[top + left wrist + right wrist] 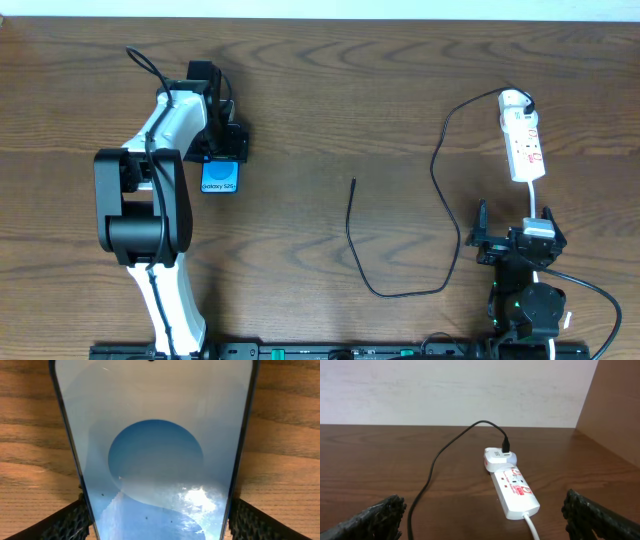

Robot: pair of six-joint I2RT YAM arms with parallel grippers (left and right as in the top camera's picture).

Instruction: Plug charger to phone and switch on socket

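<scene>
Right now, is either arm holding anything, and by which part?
The right fingers hold nothing. The left fingers flank the phone at its long edges; a firm grip cannot be told.

White left arm (172, 112), black joints (140, 225)

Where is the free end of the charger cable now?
In the overhead view the charger tip lies mid-table, between the phone at left and the socket at right.
</scene>
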